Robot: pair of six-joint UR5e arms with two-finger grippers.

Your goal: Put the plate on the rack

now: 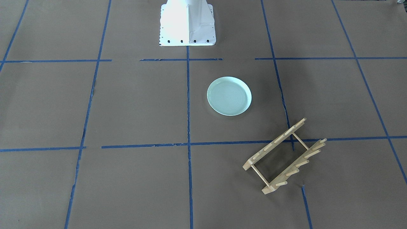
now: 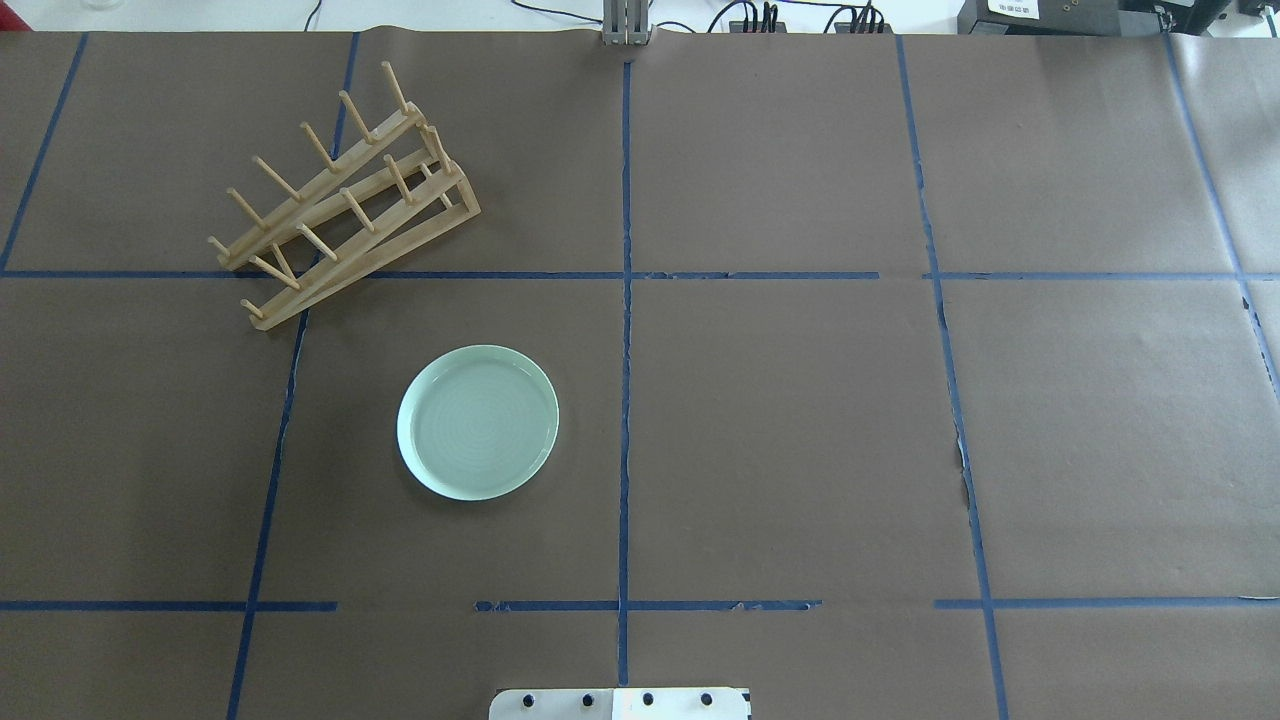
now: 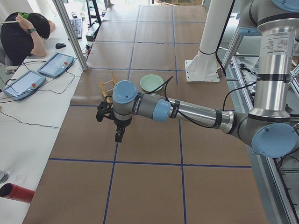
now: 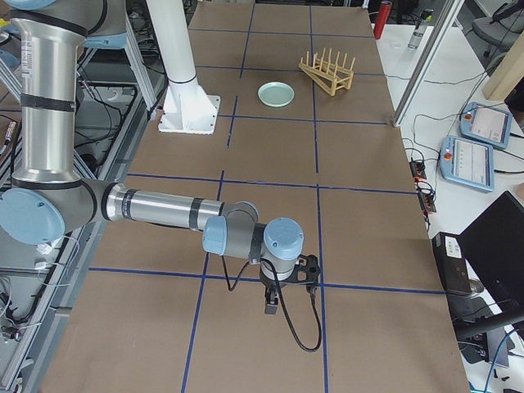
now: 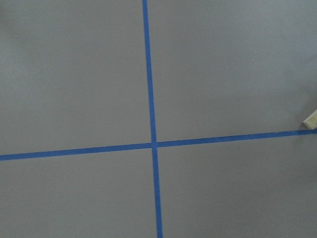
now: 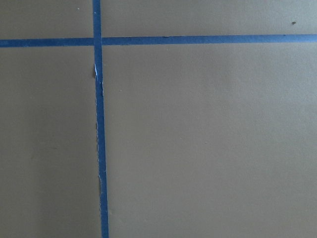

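Observation:
The pale mint-green plate lies flat on the brown paper-covered table, a little to my left of centre. The light wooden rack stands farther out on my left side, set at an angle, with nothing in it. A corner of the rack shows at the right edge of the left wrist view. My left gripper hangs over bare table near the left end, well apart from the plate. My right gripper hangs over the right end. I cannot tell whether either gripper is open or shut.
The white robot base stands at the table's near edge. Blue tape lines grid the table. An operator sits beside teach pendants past the far edge. A red cylinder lies there too.

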